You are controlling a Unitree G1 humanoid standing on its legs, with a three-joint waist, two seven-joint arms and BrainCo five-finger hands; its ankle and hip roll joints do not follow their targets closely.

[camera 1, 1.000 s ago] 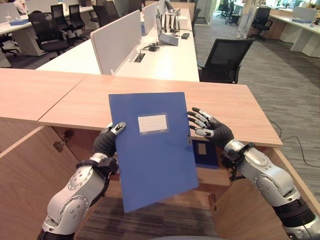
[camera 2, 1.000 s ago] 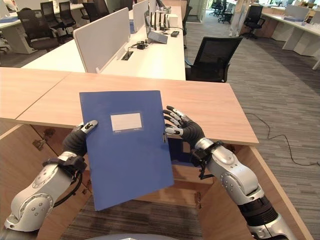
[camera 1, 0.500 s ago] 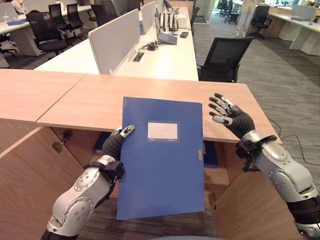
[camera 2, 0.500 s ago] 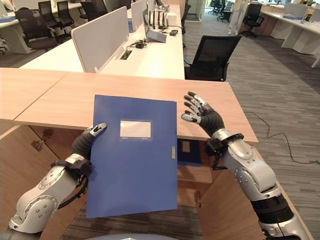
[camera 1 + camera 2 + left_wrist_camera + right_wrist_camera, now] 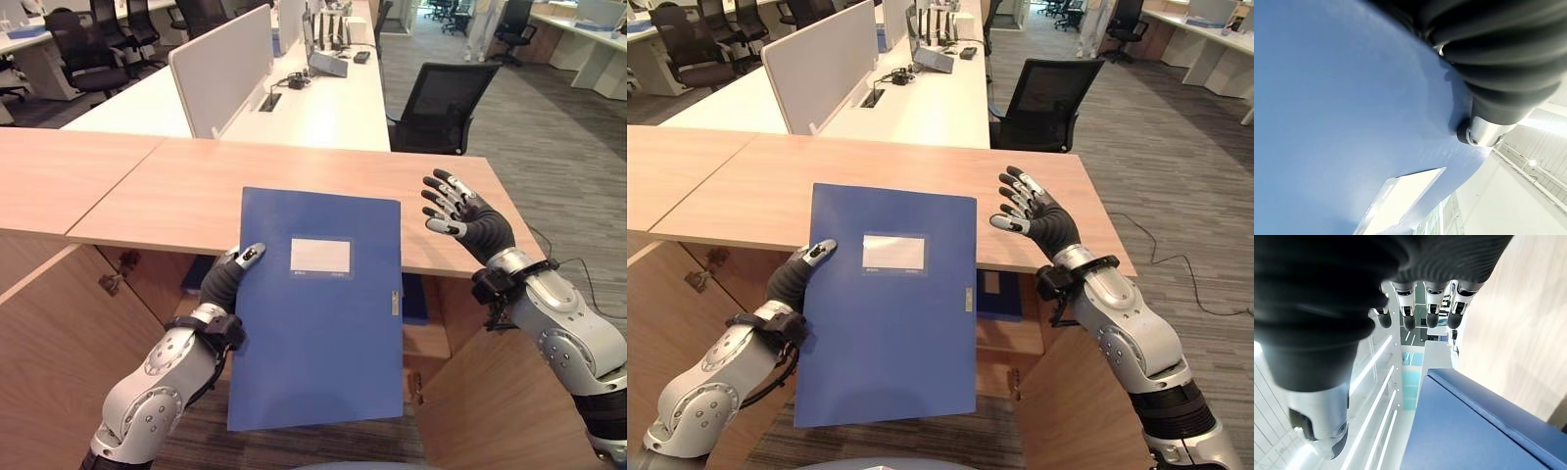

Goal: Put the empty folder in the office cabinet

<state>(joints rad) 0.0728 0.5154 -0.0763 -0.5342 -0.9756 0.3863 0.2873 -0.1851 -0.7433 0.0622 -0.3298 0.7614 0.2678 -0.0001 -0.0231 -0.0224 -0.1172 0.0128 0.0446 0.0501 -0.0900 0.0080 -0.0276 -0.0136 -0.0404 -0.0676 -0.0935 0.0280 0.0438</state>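
Carry step: left robot hand (image 5: 227,281) pinches the upright blue folder (image 5: 318,308) before the counter (image 5: 176,201), right robot hand (image 5: 462,217) spread empty; next, close the right hand on the folder too.

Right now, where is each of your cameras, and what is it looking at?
Left eye view: on the head, looking down at the blue folder over the wooden cabinet top; both arms show, left hand on the folder's edge.
Right eye view: beside it, same scene; right hand raised, fingers spread, apart from the folder.
Left wrist view: on the left wrist, close against the folder's cover.
Right wrist view: on the right wrist, looking past its fingers.
All four views share the folder.
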